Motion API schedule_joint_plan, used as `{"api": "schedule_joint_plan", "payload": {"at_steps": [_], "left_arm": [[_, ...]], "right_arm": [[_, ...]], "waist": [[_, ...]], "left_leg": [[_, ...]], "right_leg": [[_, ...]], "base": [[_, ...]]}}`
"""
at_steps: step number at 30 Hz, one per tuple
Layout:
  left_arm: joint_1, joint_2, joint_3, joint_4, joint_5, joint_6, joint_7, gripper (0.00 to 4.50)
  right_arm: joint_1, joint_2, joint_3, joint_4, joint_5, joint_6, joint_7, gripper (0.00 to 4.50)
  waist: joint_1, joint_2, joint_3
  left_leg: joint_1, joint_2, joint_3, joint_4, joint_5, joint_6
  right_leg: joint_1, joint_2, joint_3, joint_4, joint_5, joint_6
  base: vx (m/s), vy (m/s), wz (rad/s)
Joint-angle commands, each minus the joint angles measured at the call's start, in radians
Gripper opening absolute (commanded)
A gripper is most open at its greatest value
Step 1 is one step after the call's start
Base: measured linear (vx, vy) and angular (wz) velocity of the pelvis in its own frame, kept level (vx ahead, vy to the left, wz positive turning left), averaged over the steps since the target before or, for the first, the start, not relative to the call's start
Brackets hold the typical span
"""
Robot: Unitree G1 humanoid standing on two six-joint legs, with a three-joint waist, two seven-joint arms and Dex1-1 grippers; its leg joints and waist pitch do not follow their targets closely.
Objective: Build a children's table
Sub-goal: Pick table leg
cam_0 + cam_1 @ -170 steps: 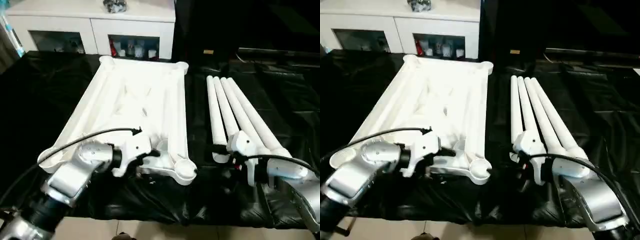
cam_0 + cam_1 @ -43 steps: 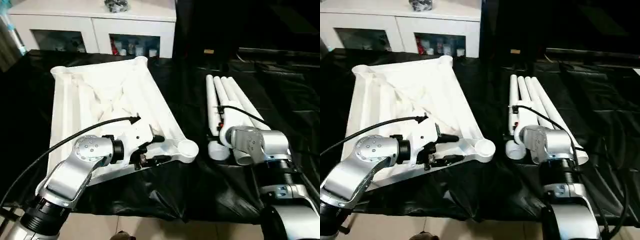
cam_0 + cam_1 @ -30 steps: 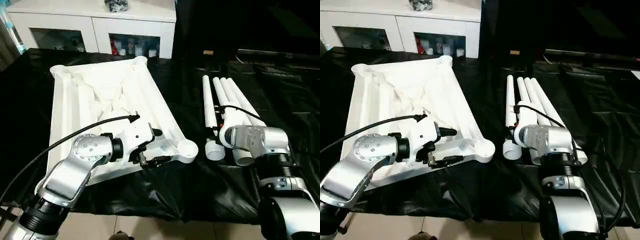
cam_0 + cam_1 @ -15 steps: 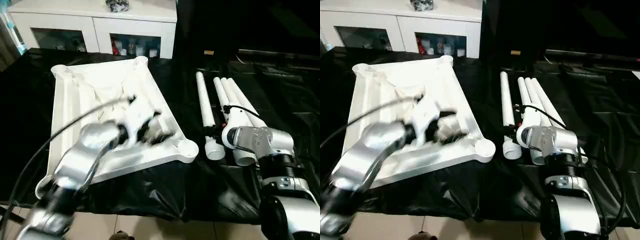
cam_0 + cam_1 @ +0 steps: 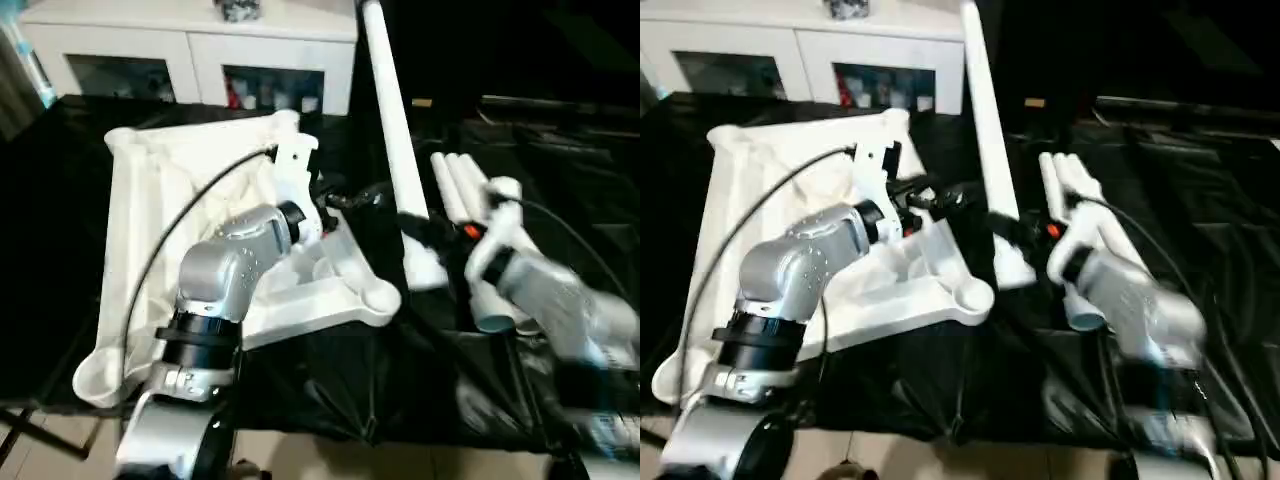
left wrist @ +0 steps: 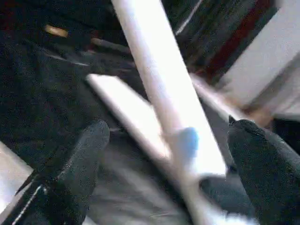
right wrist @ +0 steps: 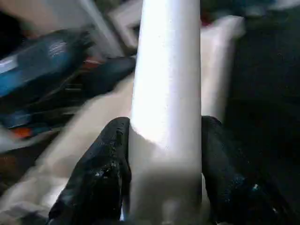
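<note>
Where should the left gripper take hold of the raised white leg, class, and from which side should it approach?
Grip the bare round shaft of the leg above the right gripper, which clamps its lower end. The leg stands nearly upright and the tube is smooth and even, so the open left gripper should probably come in level from the tabletop side, one finger on each side of the tube.
</note>
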Motion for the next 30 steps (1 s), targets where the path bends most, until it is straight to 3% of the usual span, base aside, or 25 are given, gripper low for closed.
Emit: {"api": "schedule_joint_plan", "payload": {"at_steps": [1, 6, 7, 11, 12, 14, 15, 18, 20, 21, 22, 26, 30], "left_arm": [[-0.021, -0.014, 0.009, -0.019, -0.036, 0.035, -0.004, 4.5], [-0.051, -0.051, 0.071, -0.013, -0.094, 0.103, 0.039, 4.5], [-0.059, -0.063, 0.1, -0.03, -0.155, 0.13, 0.049, 4.5], [-0.064, -0.071, 0.118, -0.049, -0.196, 0.157, 0.058, 4.5], [-0.063, -0.073, 0.116, -0.057, -0.193, 0.16, 0.059, 4.5], [-0.06, -0.081, 0.122, -0.066, -0.199, 0.166, 0.064, 4.5], [-0.06, -0.081, 0.122, -0.066, -0.199, 0.167, 0.064, 4.23], [-0.065, -0.087, 0.116, -0.056, -0.168, 0.17, 0.119, 3.98], [-0.084, -0.099, 0.114, -0.023, -0.143, 0.149, 0.202, 3.76], [-0.09, -0.103, 0.116, -0.014, -0.136, 0.14, 0.22, 3.76], [-0.103, -0.112, 0.122, 0.002, -0.119, 0.12, 0.252, 3.66], [-0.118, -0.117, 0.124, 0.024, -0.091, 0.084, 0.29, 3.31], [-0.124, -0.115, 0.128, 0.027, -0.081, 0.062, 0.317, 2.88]], "right_arm": [[-0.002, -0.013, -0.017, -0.062, 0.047, 0.001, 0.034, 1.88], [0.02, -0.02, -0.003, -0.102, 0.069, 0.007, 0.068, 1.88], [0.024, -0.026, 0.01, -0.102, 0.064, 0.006, 0.064, 1.88], [0.024, -0.035, 0.025, -0.096, 0.056, 0.009, 0.053, 1.88], [0.021, -0.04, 0.04, -0.092, 0.049, 0.007, 0.051, 1.88], [0.013, -0.039, 0.055, -0.095, 0.039, 0.0, 0.05, 1.88], [0.013, -0.038, 0.056, -0.096, 0.039, -0.001, 0.05, 1.88], [0.0, -0.039, 0.093, -0.105, 0.006, -0.009, 0.038, 1.88], [-0.008, -0.043, 0.189, -0.123, -0.084, -0.034, -0.005, 1.88], [-0.014, -0.035, 0.203, -0.122, -0.104, -0.039, -0.029, 1.88], [-0.028, -0.016, 0.22, -0.118, -0.13, -0.047, -0.077, 1.88], [-0.04, 0.011, 0.24, -0.13, -0.148, -0.044, -0.121, 1.88], [-0.042, 0.03, 0.252, -0.151, -0.15, -0.042, -0.141, 1.88]], "waist": [[0.005, -0.004, -0.071], [0.007, -0.004, -0.069], [0.006, -0.008, -0.069], [0.005, -0.008, -0.068], [0.005, -0.014, -0.068], [0.004, -0.013, -0.068], [0.005, -0.012, -0.068], [0.004, -0.011, -0.068], [0.004, -0.008, -0.068], [0.001, -0.01, -0.068], [0.0, -0.005, -0.068], [-0.001, -0.004, -0.069], [0.0, -0.002, -0.072]], "left_leg": [[0.019, 0.043, -0.013, -0.065, -0.119, 0.053], [0.018, 0.043, -0.013, -0.067, -0.129, 0.037], [0.018, 0.042, -0.013, -0.067, -0.131, 0.033], [0.016, 0.042, -0.013, -0.067, -0.122, 0.032], [0.016, 0.042, -0.012, -0.067, -0.113, 0.037], [0.016, 0.041, -0.012, -0.067, -0.106, 0.041], [0.016, 0.042, -0.013, -0.067, -0.104, 0.041], [0.016, 0.043, -0.014, -0.068, -0.097, 0.039], [0.016, 0.044, -0.015, -0.068, -0.098, 0.033], [0.016, 0.043, -0.015, -0.068, -0.096, 0.025], [0.017, 0.042, -0.015, -0.069, -0.099, 0.02], [0.018, 0.042, -0.016, -0.071, -0.114, 0.009], [0.018, 0.043, -0.017, -0.068, -0.081, 0.02]], "right_leg": [[0.048, -0.05, 0.029, -0.07, -0.012, -0.275], [0.049, -0.052, 0.03, -0.077, -0.057, -0.262], [0.048, -0.052, 0.03, -0.077, -0.066, -0.259], [0.048, -0.051, 0.03, -0.078, -0.072, -0.253], [0.049, -0.051, 0.03, -0.078, -0.066, -0.248], [0.049, -0.051, 0.03, -0.079, -0.069, -0.24], [0.048, -0.051, 0.03, -0.079, -0.071, -0.239], [0.048, -0.05, 0.03, -0.079, -0.059, -0.23], [0.048, -0.05, 0.03, -0.078, -0.056, -0.225], [0.048, -0.048, 0.031, -0.08, -0.05, -0.214], [0.047, -0.049, 0.031, -0.081, -0.056, -0.208], [0.047, -0.048, 0.031, -0.08, -0.059, -0.204], [0.048, -0.047, 0.03, -0.072, 0.029, -0.217]], "base": [[0.0, 0.0, 0.0], [0.0, 0.0, 0.0], [0.0, 0.0, 0.0], [0.0, 0.0, 0.0], [0.0, 0.0, 0.0], [0.0, 0.0, 0.0], [0.0, 0.0, 0.0], [0.0, 0.0, 0.0], [0.0, 0.0, 0.0], [0.0, 0.0, 0.0], [0.0, 0.0, 0.0], [0.0, 0.0, 0.0], [0.0, 0.0, 0.0]]}}
